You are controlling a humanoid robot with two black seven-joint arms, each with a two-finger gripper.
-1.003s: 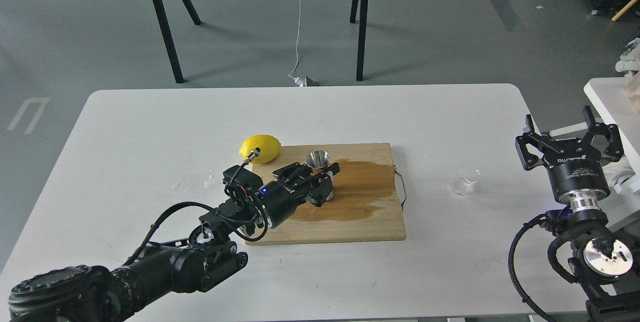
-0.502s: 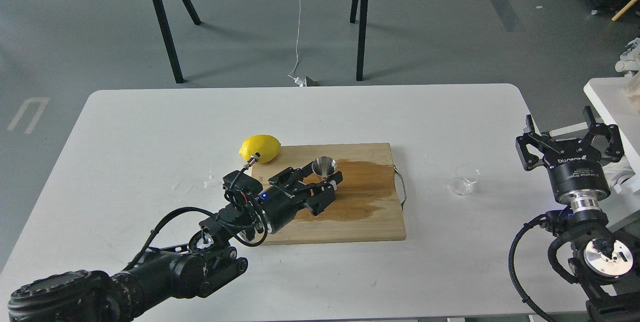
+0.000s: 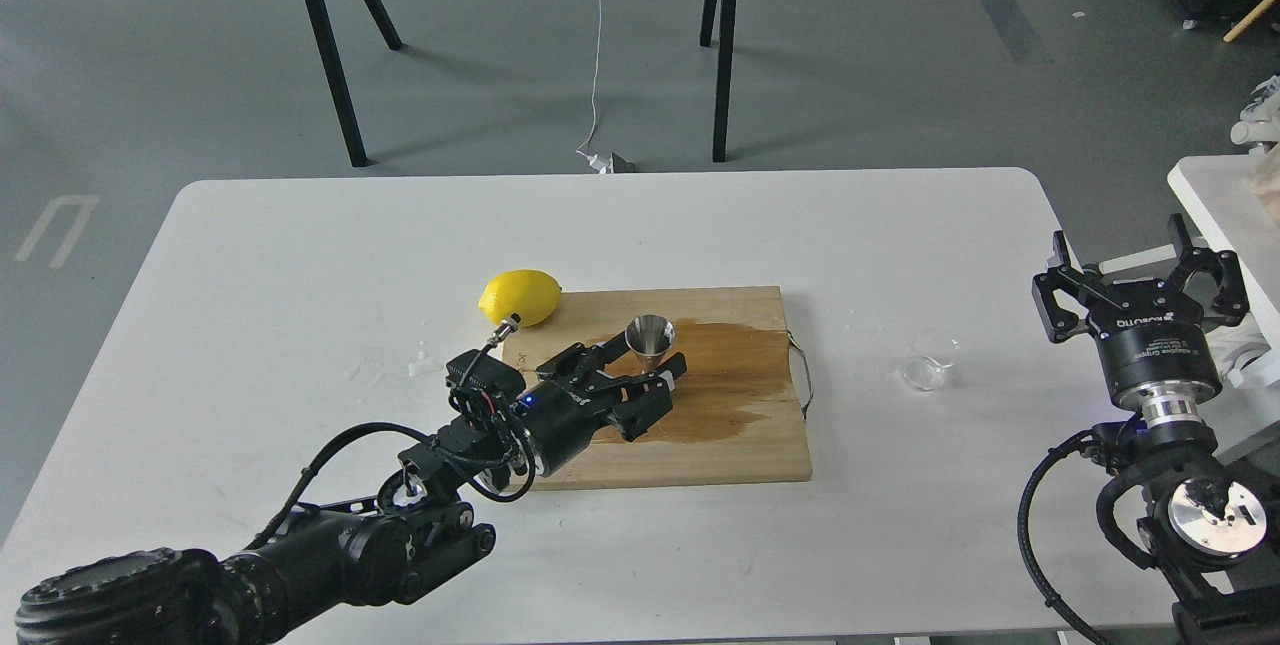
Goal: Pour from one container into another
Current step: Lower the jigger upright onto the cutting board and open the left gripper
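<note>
On the wooden board (image 3: 700,445), the steel jigger (image 3: 649,340) stands upright at the tips of the left gripper (image 3: 640,380), whose jaws are spread, holding nothing. Well apart to the right, the glass cup (image 3: 928,360) sits near the wide-open right gripper (image 3: 1140,270).

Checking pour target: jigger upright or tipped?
Upright. The jigger stands on the cutting board, round mouth facing up, between the left gripper's fingers.

Shiny steel jigger (image 3: 649,339), clear glass cup (image 3: 927,361), stained wooden board (image 3: 700,415), matt white table (image 3: 300,245)
</note>
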